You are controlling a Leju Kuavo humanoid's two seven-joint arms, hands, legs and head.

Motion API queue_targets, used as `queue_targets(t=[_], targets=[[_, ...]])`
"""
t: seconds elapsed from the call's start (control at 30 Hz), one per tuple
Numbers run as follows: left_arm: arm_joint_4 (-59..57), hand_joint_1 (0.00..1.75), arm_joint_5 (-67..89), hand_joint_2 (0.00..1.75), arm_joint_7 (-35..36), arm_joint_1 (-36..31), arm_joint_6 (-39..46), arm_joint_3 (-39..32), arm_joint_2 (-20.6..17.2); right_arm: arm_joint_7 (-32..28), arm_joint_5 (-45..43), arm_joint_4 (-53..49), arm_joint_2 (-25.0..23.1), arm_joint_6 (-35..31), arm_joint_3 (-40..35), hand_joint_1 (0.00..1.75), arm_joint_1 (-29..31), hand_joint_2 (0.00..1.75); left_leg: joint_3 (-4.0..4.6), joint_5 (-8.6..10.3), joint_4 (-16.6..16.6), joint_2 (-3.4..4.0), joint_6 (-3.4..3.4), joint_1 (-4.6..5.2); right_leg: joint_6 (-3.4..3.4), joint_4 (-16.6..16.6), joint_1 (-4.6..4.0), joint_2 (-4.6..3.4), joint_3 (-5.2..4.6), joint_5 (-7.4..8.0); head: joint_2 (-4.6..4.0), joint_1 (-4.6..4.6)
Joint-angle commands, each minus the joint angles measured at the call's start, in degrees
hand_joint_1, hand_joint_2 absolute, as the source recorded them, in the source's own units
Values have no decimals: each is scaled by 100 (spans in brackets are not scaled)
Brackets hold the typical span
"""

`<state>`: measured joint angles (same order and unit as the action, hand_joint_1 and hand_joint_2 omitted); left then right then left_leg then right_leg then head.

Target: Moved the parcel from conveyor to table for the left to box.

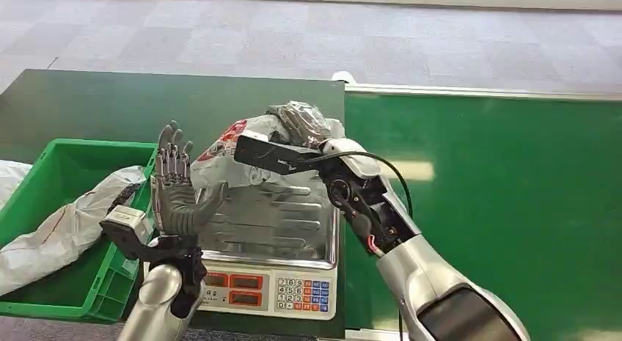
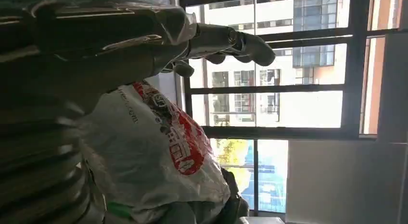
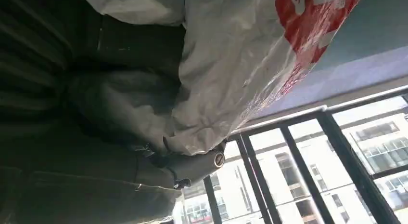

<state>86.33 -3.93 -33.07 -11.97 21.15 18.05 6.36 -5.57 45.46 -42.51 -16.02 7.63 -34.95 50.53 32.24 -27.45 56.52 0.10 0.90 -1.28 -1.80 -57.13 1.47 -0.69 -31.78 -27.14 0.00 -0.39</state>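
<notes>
Dark green table (image 1: 88,106), green bin (image 1: 51,209) and weighing scale (image 1: 271,286) on it, green conveyor (image 1: 499,209) alongside

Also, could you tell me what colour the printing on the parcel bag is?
Red, on a white plastic parcel; the left wrist view shows it best.

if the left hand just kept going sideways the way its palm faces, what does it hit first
Most likely the parcel. The left hand is raised with fingers spread, its palm facing the white, red-printed bag that the right hand holds over the scale. Depth is unclear, but the left wrist view shows the bag close by.
</notes>
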Motion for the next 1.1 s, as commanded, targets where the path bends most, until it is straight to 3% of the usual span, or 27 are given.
queue_targets(t=[0.03, 0.13, 0.17, 0.2, 0.23, 0.4, 0.67, 0.97, 1.1], targets=[[-162, 0, -419, 175, -244, 2, 585, -230, -2, -79, -292, 612, -182, -5, -662, 175, 343, 175, 0, 0, -1, 12, -6, 3, 10, -2, 0, -7, -4, 3, 0, 2], [-218, 0, -559, 175, -423, -121, 830, -190, 6, -109, -431, 607, -233, -116, -747, 175, 371, 175, -1, 5, -8, 7, -7, 4, 18, 1, 0, 0, -2, 4, 0, 0], [-200, 0, -636, 175, -412, -192, 844, -208, 13, -112, -462, 594, -245, -107, -757, 145, 396, 175, 8, 2, 1, 4, -4, 0, 13, -4, -2, 1, -9, 1, 0, 2], [-145, 0, -692, 175, -395, -226, 854, -197, -27, -89, -529, 593, -243, -69, -776, 7, 416, 175, 5, 1, 2, 3, -4, 1, 12, -5, -1, 1, -8, 0, 0, 0], [-115, 0, -722, 175, -384, -234, 869, -184, -60, -63, -572, 615, -238, -22, -802, 0, 433, 175, 10, 3, 4, -1, -5, 1, 15, -7, -2, 6, -12, 0, 0, 0], [-64, 0, -730, 175, -377, -80, 902, -169, -139, -44, -739, 569, -77, -231, -737, 0, 344, 175, 4, 3, 0, -4, -5, 0, 10, -1, -2, 8, -5, 1, 0, 2], [150, 0, -733, 175, -427, 149, 936, -282, -241, 21, -1209, -1022, 605, -353, -206, 0, -168, 175, 6, 5, 0, -14, -7, -2, 11, 5, -5, 20, -1, 0, 0, 2], [102, 0, -695, 175, -448, 231, 927, -268, -224, 14, -1247, -1357, 669, -532, 64, 0, -379, 175, 4, 5, -1, -7, -8, 1, 14, 4, -2, 13, -4, 2, 0, 0], [100, 0, -540, 175, -349, 409, 417, -278, -237, -668, -1620, -2552, 863, -1179, 882, 0, -1090, 175, 3, 7, -4, -15, -9, 1, 15, 8, -3, 22, 1, 2, 0, 0]])
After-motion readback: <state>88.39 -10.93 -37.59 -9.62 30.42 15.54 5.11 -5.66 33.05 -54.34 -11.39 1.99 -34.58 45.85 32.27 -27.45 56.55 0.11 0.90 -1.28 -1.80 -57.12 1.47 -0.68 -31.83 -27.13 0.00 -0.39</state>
